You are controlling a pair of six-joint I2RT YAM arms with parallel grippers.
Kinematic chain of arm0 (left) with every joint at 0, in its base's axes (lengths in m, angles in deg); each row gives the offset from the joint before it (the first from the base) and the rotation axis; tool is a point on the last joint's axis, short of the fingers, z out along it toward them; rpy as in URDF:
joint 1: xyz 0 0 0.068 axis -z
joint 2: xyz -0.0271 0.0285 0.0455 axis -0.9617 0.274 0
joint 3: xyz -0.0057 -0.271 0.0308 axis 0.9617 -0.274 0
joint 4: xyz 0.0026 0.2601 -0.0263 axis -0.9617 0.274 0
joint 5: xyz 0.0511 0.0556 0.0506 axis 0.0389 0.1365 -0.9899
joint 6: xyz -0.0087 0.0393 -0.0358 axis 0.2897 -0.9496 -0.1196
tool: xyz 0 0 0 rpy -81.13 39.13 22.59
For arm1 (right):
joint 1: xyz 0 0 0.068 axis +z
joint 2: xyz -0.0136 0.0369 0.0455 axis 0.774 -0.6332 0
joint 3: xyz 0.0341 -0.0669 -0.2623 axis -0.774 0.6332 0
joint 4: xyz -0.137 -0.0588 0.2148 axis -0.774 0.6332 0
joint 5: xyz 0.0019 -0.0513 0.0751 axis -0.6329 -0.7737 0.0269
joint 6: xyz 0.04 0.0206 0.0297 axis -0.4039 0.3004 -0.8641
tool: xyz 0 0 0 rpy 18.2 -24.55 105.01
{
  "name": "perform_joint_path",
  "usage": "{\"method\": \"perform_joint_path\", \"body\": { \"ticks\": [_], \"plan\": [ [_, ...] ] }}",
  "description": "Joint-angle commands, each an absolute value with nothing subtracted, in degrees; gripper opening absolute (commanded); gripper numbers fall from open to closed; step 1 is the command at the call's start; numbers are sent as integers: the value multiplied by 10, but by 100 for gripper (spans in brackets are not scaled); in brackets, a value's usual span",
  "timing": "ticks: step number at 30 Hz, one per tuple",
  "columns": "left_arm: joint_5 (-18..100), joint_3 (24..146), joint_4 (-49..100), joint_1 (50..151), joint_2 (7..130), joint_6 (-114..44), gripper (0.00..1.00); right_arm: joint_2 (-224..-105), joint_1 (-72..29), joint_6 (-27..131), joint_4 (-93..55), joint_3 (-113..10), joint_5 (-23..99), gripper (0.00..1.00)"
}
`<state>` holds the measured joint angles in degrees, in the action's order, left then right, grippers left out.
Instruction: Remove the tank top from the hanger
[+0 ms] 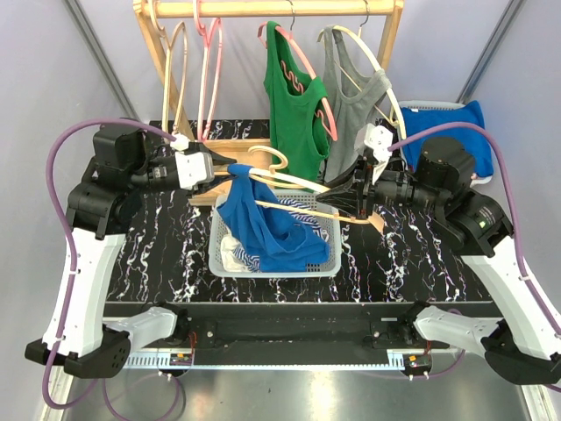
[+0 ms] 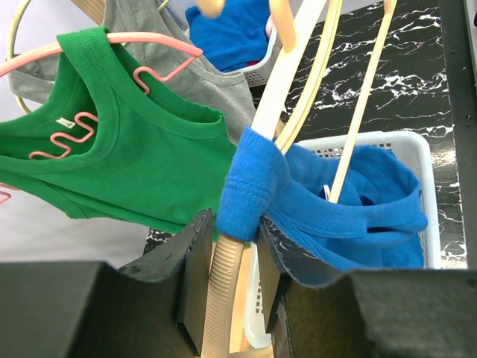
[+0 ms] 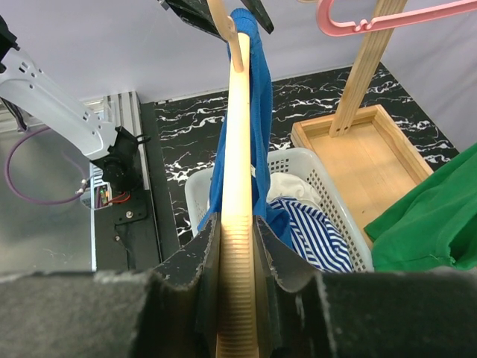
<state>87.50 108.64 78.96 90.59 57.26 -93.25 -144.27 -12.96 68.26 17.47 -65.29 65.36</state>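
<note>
Overhead, a slim cream plastic hanger (image 1: pixel 298 182) spans from the left end effector (image 1: pixel 219 175) to the right end effector (image 1: pixel 337 195). The blue knit tank top (image 1: pixel 263 228) sags off it into a white lattice basket (image 1: pixel 337 254). From the left wrist, the fingers closely flank the ribbed hanger arm below the bunched strap; whether they clamp it is unclear. From the right wrist, both pads pinch that ribbed arm tight.

3 tank tops (image 1: pixel 294 105), 5 hangers (image 3: pixel 238 186), 2 baskets (image 1: pixel 263 273), 1 wooden rack (image 1: pixel 263 9).
</note>
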Motion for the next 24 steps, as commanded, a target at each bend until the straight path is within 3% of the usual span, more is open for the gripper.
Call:
{"method": "perform_joint_path", "body": {
  "ticks": [1,6,10,13,24],
  "plan": [
    [870,1096,763,906,560,-918,34,-1440,-131,678,130,-646,638,0],
    [891,1094,763,906,550,-902,38,-1445,-131,678,130,-646,638,0],
    [896,1092,772,906,552,-908,17,-1449,-131,677,130,-652,637,0],
    [880,1088,783,906,550,-925,8,-1443,-131,677,130,-654,634,0],
    [847,1079,785,905,547,-940,0,-1435,-131,677,136,-654,626,0]
  ]
}}
